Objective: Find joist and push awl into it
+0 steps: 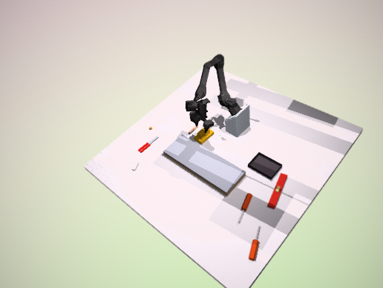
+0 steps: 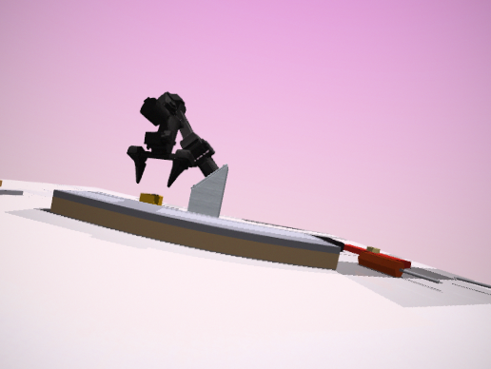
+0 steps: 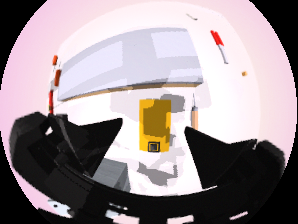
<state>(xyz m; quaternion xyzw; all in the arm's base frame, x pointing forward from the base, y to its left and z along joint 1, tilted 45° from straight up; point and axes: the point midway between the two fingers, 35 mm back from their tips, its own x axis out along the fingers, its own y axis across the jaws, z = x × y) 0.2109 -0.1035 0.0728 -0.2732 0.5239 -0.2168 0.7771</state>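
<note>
A white tabletop (image 1: 167, 230) (image 2: 190, 309) (image 3: 235, 100) spreads out below me against a pale green and pink background. Nearest, an orange-handled screwdriver (image 1: 253, 249) (image 3: 55, 60) lies flat, with a second screwdriver (image 1: 246, 202) (image 2: 380, 264) (image 3: 58, 77) beyond it and a red level (image 1: 273, 200) (image 2: 399, 260) (image 3: 50, 100) off to one side. Past them sit the dark tray (image 1: 260, 172) (image 2: 331, 241), holding no tool, and the long grey floor panel (image 1: 208, 163) (image 2: 190, 217) (image 3: 125, 60) on its brown sides. Away by the other end of the panel is a red-handled tool (image 1: 144, 148) (image 3: 216, 38), near a small orange ball (image 1: 150, 128) (image 3: 244, 73).

Just behind the panel, the yellow stud finder (image 1: 204, 137) (image 2: 151, 199) (image 3: 155, 120) lies on the table, the awl (image 1: 193, 129) (image 3: 195, 119) close beside it. The gripper (image 1: 202, 128) (image 2: 153, 184) (image 3: 153, 125) points down above the stud finder, its fingers spread wide with nothing between them. Farther back, the black arm rises from a grey bracket (image 1: 238, 125) (image 2: 207, 195) (image 3: 112, 172).
</note>
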